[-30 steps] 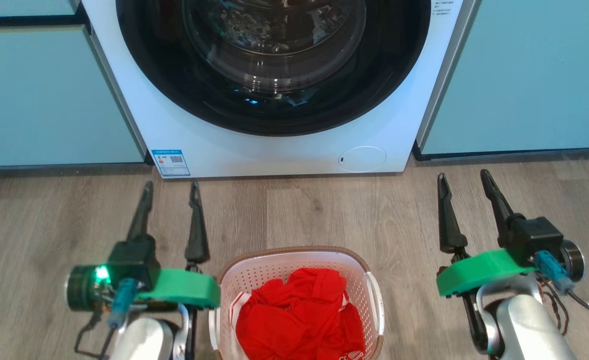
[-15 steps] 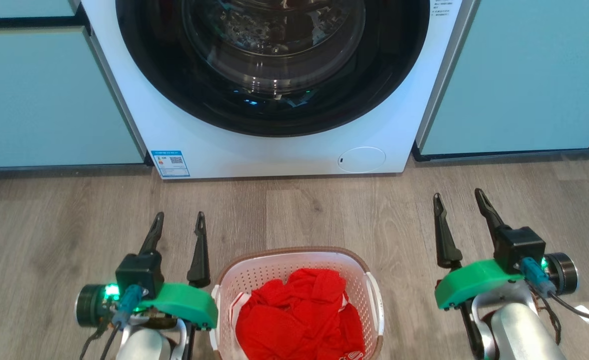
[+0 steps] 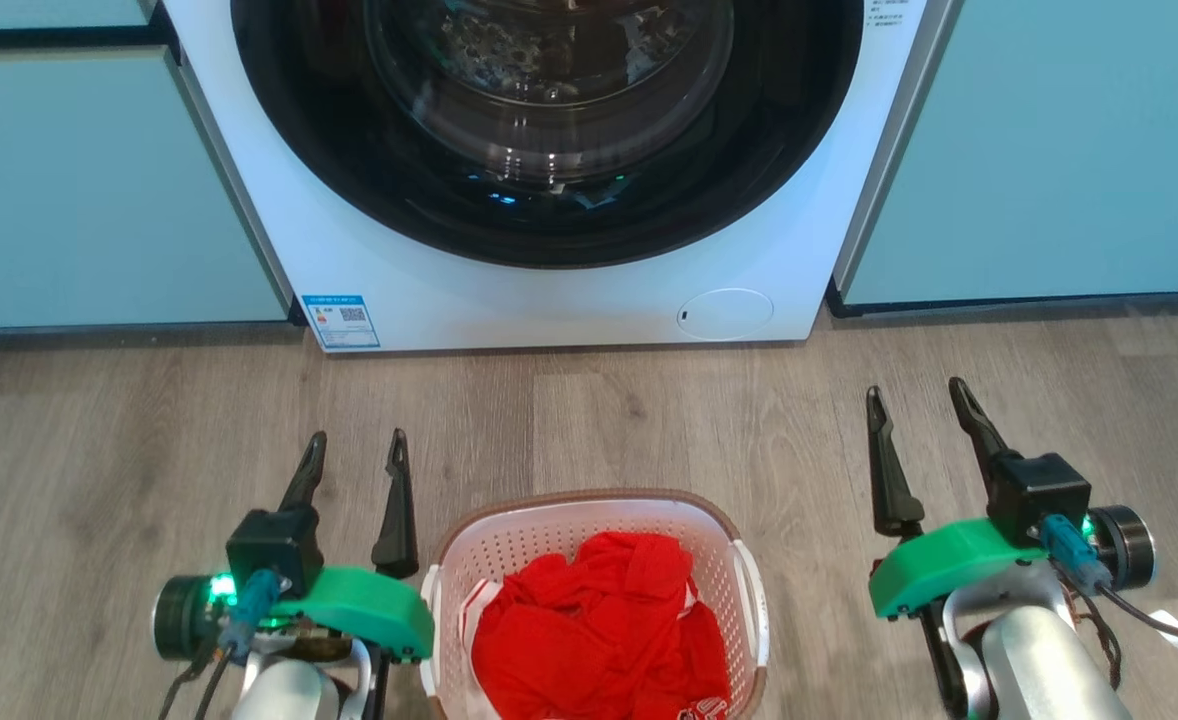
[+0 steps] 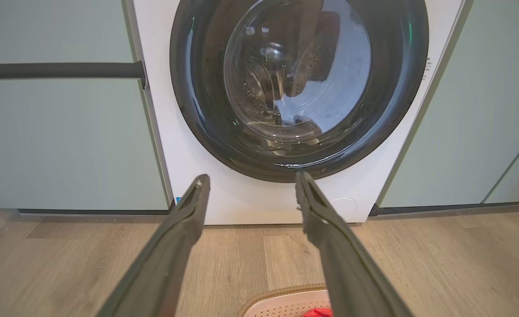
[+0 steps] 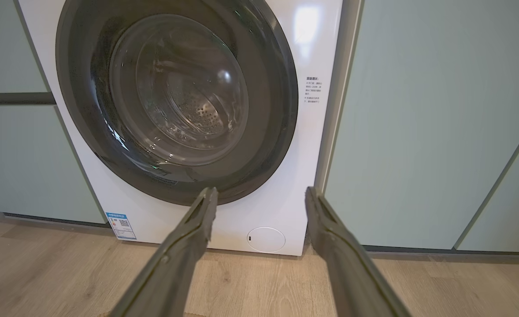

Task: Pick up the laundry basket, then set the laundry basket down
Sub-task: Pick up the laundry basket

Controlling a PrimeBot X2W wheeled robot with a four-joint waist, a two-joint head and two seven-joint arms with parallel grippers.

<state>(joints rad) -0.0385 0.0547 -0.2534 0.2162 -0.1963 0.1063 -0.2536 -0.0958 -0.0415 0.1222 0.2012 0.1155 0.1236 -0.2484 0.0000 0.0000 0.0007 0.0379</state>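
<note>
Head view: laundry basket [image 3: 524, 540] at bottom centre of frame, standing on wood floor [image 3: 99, 450], its near end cut by the frame edge. White perforated wall, brown rim, white handle on each side. Red clothes [image 3: 599, 630] heaped inside.

Left gripper [image 3: 357, 440] at lower left, just beside the basket's left handle; contact cannot be told. Fingers spread, nothing between them. Right gripper [image 3: 915, 392] at lower right, apart from the basket, fingers likewise spread and empty.

Washer [image 3: 589, 300] fills upper centre: white front, dark-ringed round glass door, round flap [image 3: 725, 315] at lower right.

Writing: blue-bordered sticker [image 3: 340, 321] with QR code at washer's lower left, text too small to read. Right wrist view: a few short printed lines [image 5: 313, 90] on the panel right of the door, illegible
</note>
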